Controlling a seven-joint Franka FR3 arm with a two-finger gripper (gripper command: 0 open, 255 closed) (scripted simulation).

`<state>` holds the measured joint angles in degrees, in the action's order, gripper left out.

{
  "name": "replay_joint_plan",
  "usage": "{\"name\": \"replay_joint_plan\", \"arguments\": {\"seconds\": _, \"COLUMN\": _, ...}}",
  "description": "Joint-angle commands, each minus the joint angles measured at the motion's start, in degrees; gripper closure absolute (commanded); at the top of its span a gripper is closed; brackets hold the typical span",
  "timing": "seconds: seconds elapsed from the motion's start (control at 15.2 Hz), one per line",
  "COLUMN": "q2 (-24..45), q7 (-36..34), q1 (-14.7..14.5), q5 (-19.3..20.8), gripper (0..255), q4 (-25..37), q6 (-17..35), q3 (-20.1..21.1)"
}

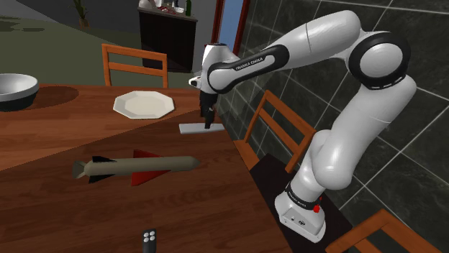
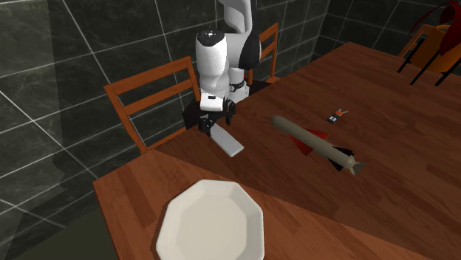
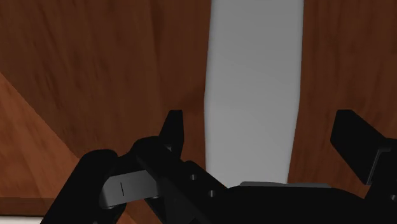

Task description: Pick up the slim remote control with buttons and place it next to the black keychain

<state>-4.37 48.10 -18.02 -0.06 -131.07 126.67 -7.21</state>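
— At the shoulder view's left edge, on the brown wood-grain table (image 1: 57, 215), sits a round grey bowl (image 1: 14, 88). What comes after it?

— A white plate (image 1: 144, 105) with a faceted rim. Then there is a long olive rocket (image 1: 137, 167) with red fins, lying flat. Nearer the front edge lies a small black keychain (image 1: 149, 239), rectangular, with pale buttons.

— And the remote (image 1: 200, 129)?

— Further right, near the table's edge. It is a slim, flat, plain grey slab, well apart from the keychain, with the rocket lying roughly between them.

— The gripper (image 1: 209, 123)?

— Right over the remote, pointing down. In the wrist view its black fingers (image 3: 173, 130) stand apart, one on either side of the slab. Bare wood shows between each finger and the slab's edge, so nothing is clasped.

— And rightmost?

— The glossy white arm (image 1: 324, 43) with dark joints, curving downward.
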Motion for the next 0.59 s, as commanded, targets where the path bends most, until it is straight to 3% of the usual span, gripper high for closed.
{"name": "replay_joint_plan", "arguments": {"seconds": 0.0, "q2": 1.1, "q7": 0.3, "q1": -0.1, "q5": -0.2, "gripper": 0, "q4": -0.8, "q6": 1.9, "q3": 0.0}}
{"name": "replay_joint_plan", "arguments": {"seconds": 0.53, "q2": 2.7, "q7": 0.5, "q1": -0.1, "q5": -0.5, "gripper": 0, "q4": -2.0, "q6": 4.7, "q3": 0.0}}
